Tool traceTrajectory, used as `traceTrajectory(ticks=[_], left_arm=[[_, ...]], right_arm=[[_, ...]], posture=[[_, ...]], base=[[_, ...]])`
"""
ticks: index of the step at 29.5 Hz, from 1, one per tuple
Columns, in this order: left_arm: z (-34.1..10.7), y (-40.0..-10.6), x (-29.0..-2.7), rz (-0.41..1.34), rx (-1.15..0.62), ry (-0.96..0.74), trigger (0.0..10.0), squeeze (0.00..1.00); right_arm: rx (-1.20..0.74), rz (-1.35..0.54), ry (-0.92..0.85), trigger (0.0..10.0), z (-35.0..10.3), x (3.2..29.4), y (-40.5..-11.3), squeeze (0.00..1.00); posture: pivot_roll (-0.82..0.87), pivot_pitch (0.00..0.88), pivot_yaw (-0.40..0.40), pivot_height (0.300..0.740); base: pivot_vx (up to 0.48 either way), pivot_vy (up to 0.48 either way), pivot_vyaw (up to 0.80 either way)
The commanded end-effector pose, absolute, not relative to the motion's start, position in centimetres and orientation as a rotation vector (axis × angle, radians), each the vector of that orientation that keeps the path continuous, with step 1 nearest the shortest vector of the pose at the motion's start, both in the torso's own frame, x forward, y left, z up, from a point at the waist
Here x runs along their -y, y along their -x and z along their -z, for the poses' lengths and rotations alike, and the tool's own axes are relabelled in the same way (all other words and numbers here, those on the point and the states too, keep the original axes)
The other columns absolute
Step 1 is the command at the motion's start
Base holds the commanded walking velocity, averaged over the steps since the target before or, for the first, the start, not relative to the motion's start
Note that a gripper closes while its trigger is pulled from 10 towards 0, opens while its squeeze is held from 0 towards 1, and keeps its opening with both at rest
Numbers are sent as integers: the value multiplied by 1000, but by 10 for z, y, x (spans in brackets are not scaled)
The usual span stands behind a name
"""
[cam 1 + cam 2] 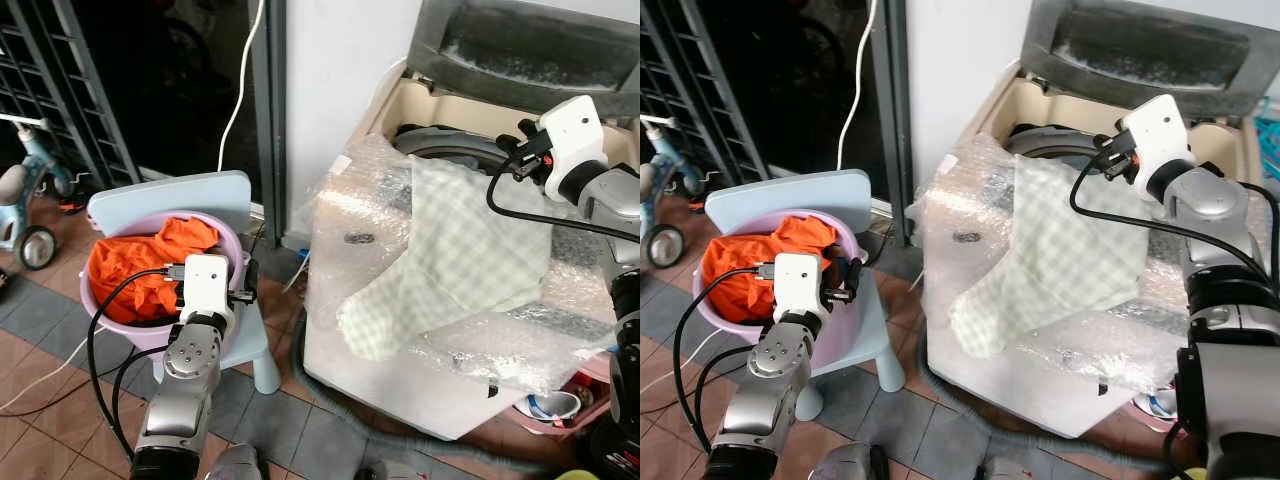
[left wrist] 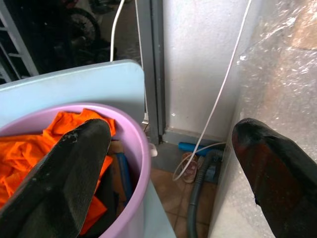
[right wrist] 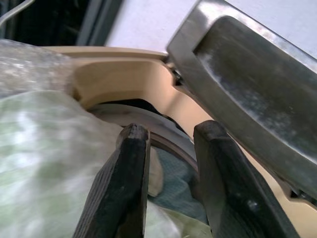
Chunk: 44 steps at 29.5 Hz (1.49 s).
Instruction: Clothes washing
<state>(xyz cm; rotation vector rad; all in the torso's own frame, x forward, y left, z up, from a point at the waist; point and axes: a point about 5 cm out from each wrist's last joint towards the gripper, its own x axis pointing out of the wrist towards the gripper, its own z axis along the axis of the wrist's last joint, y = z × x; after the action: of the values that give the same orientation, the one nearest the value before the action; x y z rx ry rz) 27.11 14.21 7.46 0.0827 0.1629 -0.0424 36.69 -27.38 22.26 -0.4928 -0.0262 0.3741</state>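
Orange clothes (image 1: 140, 265) fill a lilac plastic basin (image 1: 232, 248) that sits on a pale blue child's chair (image 1: 175, 195) at the left of the frame. The left gripper (image 2: 168, 163) hangs just beside the basin's near rim; in the left wrist view its two black fingers (image 2: 64, 173) stand wide apart with nothing between them, one over the orange cloth and the other against bubble wrap.

At the right of the frame stands a beige top-loading washing machine (image 1: 400, 105), its grey lid (image 1: 530, 45) raised upright against the white wall. Clear bubble wrap (image 1: 350, 240) covers the machine's front and top. A pale green checked cloth (image 1: 450, 255) is draped from the drum opening (image 1: 440, 145) down over the wrap, its lower end hanging near the middle of the machine's front.

The right gripper (image 3: 171, 148) is held at the upper right, over the drum rim and the top edge of the checked cloth. In the right wrist view its fingers (image 3: 131, 178) stand a narrow gap apart, and they grip no cloth.

A small tricycle (image 1: 25, 190) stands at the far left edge, and a white cable (image 1: 240, 85) hangs down beside the dark doorway. The floor (image 1: 300, 430) is tiled in grey and reddish brown.
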Motion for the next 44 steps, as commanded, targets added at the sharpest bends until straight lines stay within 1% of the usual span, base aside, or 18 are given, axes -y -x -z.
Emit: traceTrajectory(ticks=[1, 4, 8, 9, 11, 12, 13, 15, 17, 18, 19, 20, 21, 22, 23, 29, 37, 44], left_arm=[[-78, -273, -142, 47, -154, -88, 10000, 0], [-78, -272, -142, 43, -155, -87, 10000, 0], [-77, -272, -143, 47, -158, -85, 10000, 0], [-77, -273, -142, 54, -157, -85, 10000, 0], [-77, -273, -141, 60, -155, -86, 10000, 0], [-77, -274, -140, 65, -154, -86, 10000, 0], [-78, -274, -140, 69, -154, -87, 10000, 0], [-78, -275, -138, 77, -152, -89, 10000, 0], [-78, -275, -137, 77, -152, -89, 10000, 0], [-79, -275, -138, 77, -152, -89, 10000, 0], [-79, -275, -138, 78, -152, -89, 10000, 0], [-79, -275, -138, 78, -151, -89, 10000, 0], [-79, -275, -138, 76, -151, -90, 10000, 0], [-79, -275, -138, 74, -152, -90, 10000, 0], [-79, -274, -138, 73, -152, -89, 10000, 0], [-79, -273, -140, 65, -152, -89, 10000, 0], [-78, -273, -139, 64, -153, -85, 10000, 0], [-78, -273, -139, 62, -154, -85, 10000, 0]], right_arm=[[35, -609, 497, 10000, -224, 263, -352, 0], [6, -655, 504, 10000, -220, 264, -345, 0], [-124, -813, 489, 10000, -191, 262, -318, 0], [-151, -831, 495, 10000, -179, 260, -312, 0], [-149, -819, 501, 10000, -172, 258, -310, 0], [-139, -802, 516, 10000, -168, 255, -310, 706], [-127, -788, 527, 10000, -166, 253, -309, 1000], [-66, -718, 590, 10000, -153, 240, -309, 1000], [-55, -669, 592, 10000, -146, 234, -308, 1000], [-51, -609, 593, 10000, -140, 230, -307, 1000], [-47, -582, 599, 10000, -137, 228, -307, 918], [-52, -565, 597, 10000, -133, 226, -307, 918], [-67, -531, 593, 8745, -124, 224, -306, 322], [-72, -522, 595, 3294, -120, 223, -305, 67], [-74, -516, 598, 0, -119, 222, -305, 0], [-44, -464, 547, 0, -118, 222, -305, 0], [-43, -389, 483, 0, -124, 238, -309, 0], [-36, -394, 465, 0, -129, 239, -314, 0]], posture=[[-64, 0, -7, 740], [-64, 0, -7, 740], [-80, 0, 0, 740], [-83, 0, 5, 740], [-86, 0, 10, 740], [-88, 0, 13, 740], [-88, 0, 13, 740], [-87, 0, 16, 740], [-86, 0, 15, 740], [-82, 0, 13, 740], [-81, 0, 13, 740], [-81, 0, 13, 740], [-76, 0, 10, 740], [-76, 0, 10, 740], [-73, 0, 10, 740], [-74, 0, 6, 740], [-82, 0, 4, 740], [-80, 0, 4, 740]], base=[[0, 0, 0], [0, 0, 0], [0, 0, 0], [0, 0, 0], [0, 0, 0], [0, 0, 0], [0, 0, 0], [0, 0, 0], [0, 0, 0], [0, 0, 0], [0, 0, 0], [0, 0, 0], [0, 0, 0], [0, 0, 0], [0, 0, 0], [0, 0, 0], [0, 0, 0], [0, 0, 0]])
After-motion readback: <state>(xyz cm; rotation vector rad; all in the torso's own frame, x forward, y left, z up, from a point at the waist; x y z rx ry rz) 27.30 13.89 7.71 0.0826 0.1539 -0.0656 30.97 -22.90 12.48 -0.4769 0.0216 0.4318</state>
